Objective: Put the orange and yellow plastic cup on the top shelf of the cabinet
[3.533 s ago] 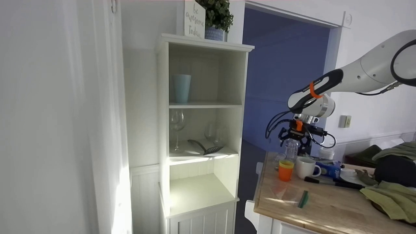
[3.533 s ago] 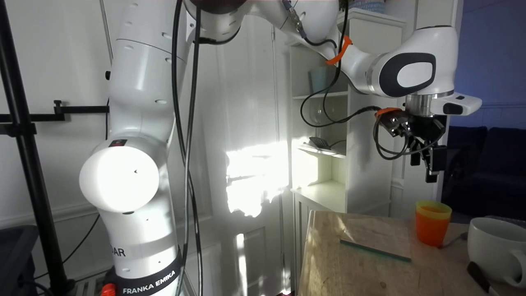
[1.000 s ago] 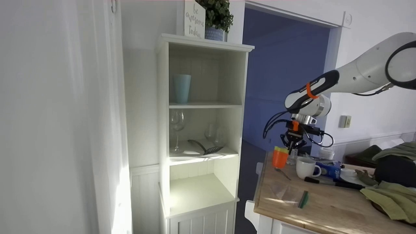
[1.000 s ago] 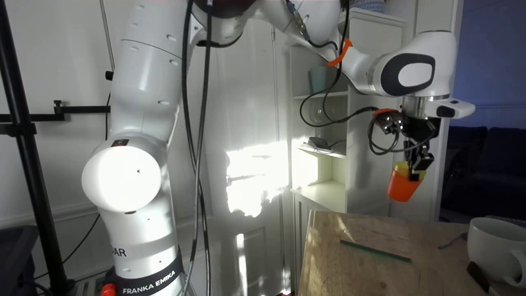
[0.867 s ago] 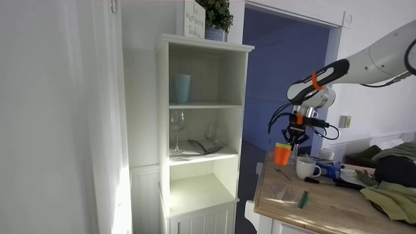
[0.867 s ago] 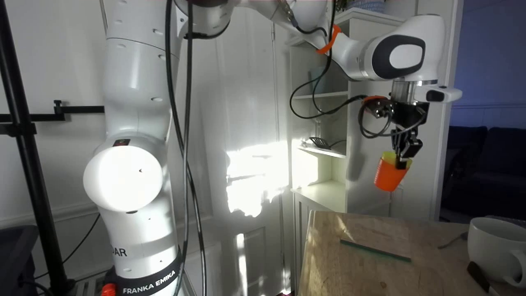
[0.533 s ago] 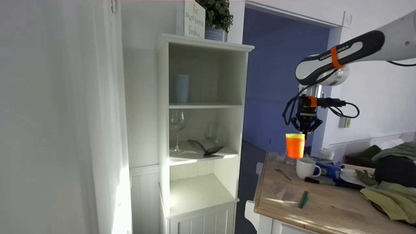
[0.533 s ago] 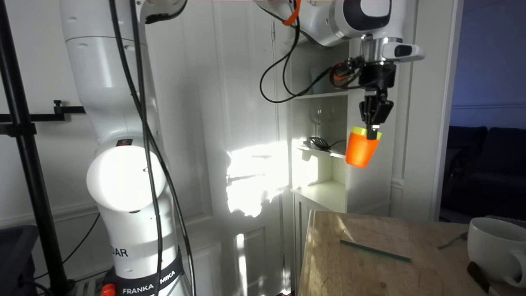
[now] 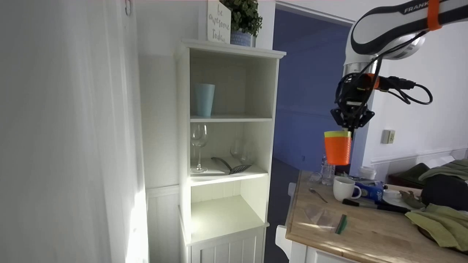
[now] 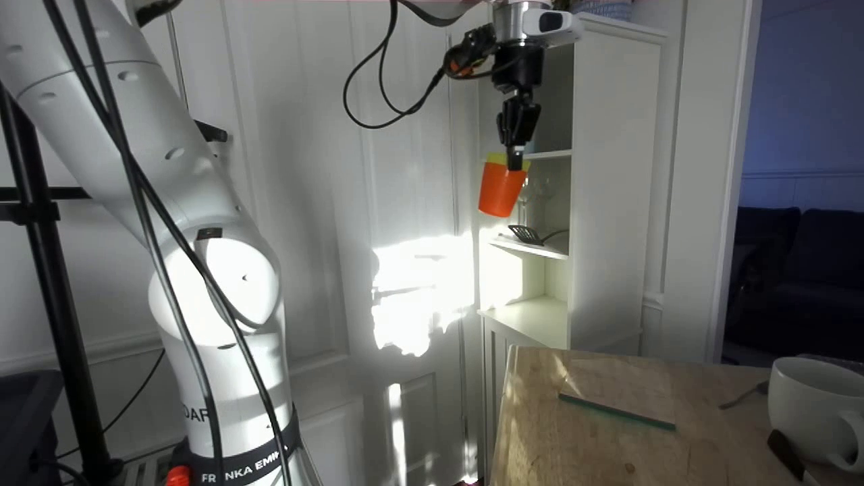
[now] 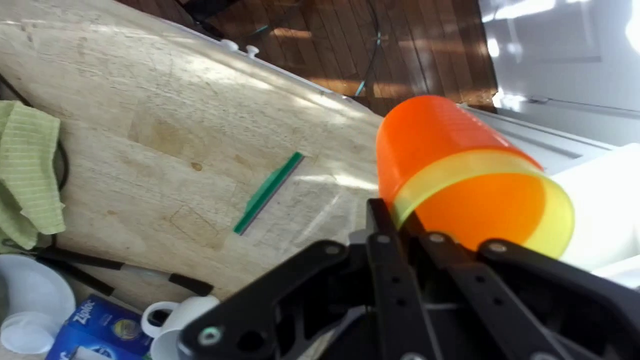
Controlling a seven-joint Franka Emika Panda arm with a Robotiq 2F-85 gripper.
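Observation:
The orange and yellow plastic cup hangs in the air above the table, mouth up and leaning a little in an exterior view. My gripper is shut on the wall of the cup at its yellow rim. In the wrist view one fingertip lies outside the cup and the other reaches inside it. The tall white cabinet stands behind the cup in an exterior view. Its top shelf bears a pale blue cup at its left part, and the cup I hold is apart from it.
Lower in the cabinet are a wine glass and a black slotted spatula. On the wooden table are a white mug, a clear bottle and a green-edged plastic bag. A potted plant tops the cabinet.
The cup stood on the table under the open gripper earlier. The gripper took hold of its rim and lifted it. Over the last second both rose further, moving leftward in an exterior view.

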